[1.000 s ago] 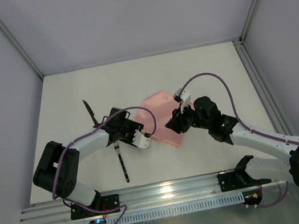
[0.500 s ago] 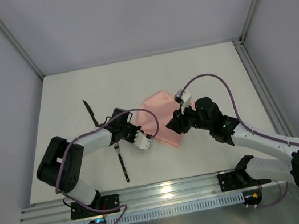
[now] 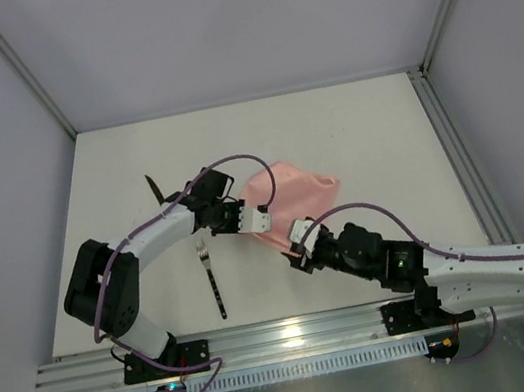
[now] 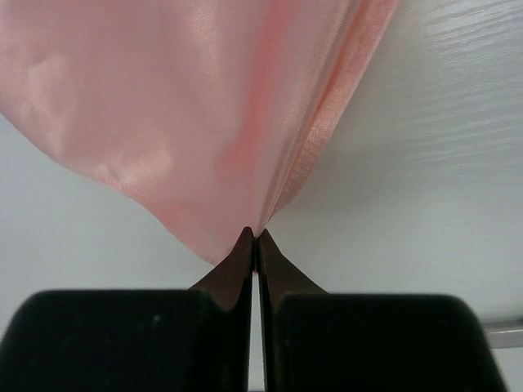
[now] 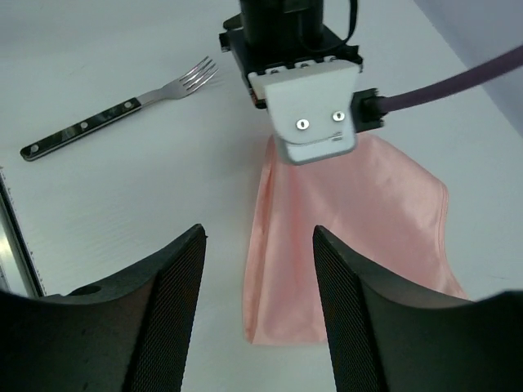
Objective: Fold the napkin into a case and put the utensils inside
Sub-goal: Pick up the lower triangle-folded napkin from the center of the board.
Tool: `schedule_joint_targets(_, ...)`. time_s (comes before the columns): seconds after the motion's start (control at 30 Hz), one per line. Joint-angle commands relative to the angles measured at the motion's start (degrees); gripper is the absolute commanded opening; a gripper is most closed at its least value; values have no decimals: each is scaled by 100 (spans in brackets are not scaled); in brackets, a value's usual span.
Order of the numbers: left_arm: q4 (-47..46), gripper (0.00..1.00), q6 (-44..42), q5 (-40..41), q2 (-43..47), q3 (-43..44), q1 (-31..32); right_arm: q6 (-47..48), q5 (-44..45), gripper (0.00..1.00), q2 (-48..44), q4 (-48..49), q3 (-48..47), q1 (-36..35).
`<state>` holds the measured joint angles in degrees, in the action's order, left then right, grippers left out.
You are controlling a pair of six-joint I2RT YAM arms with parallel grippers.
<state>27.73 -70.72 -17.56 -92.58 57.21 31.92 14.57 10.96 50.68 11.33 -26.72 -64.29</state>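
Pulled back off the napkin (image 3: 300,189), right gripper (image 3: 297,251) stands wide and empty; left gripper (image 4: 254,238) pinches its glossy pale-pink folded edge. One napkin, one fork (image 3: 213,278), one knife (image 3: 157,195).

You'll find the napkin (image 3: 304,193) lying mid-table, the fork (image 3: 214,284) to its left with the knife (image 3: 153,189) behind that, farther back, the left gripper (image 4: 255,238) at the napkin's near-left corner, and the right gripper (image 5: 257,237) just in front of it.
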Motion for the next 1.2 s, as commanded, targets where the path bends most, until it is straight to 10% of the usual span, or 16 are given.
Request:
schedule_joint_targets(0.0, 619, 0, 532, -221, 3, 264, 16, 698, 1522, 60, 328, 176, 9, -829)
schedule_joint_targets(0.37, 1112, 0, 823, -467, -15, 598, 16, 406, 2937, 88, 3113, 2662, -8, -1209)
schedule_joint_targets(0.67, 1288, 0, 849, -617, 46, 616, 16, -15, 2991, 88, 4609, 1990, -843, -586)
schedule_joint_targets(0.77, 1367, 0, 823, -626, 46, 625, 16, -164, 2780, 82, 4749, 1620, -958, -453)
schedule_joint_targets(1.17, 1955, 0, 735, -1118, 11, 836, -204, -657, 2166, 4, 4786, 423, -1265, -145)
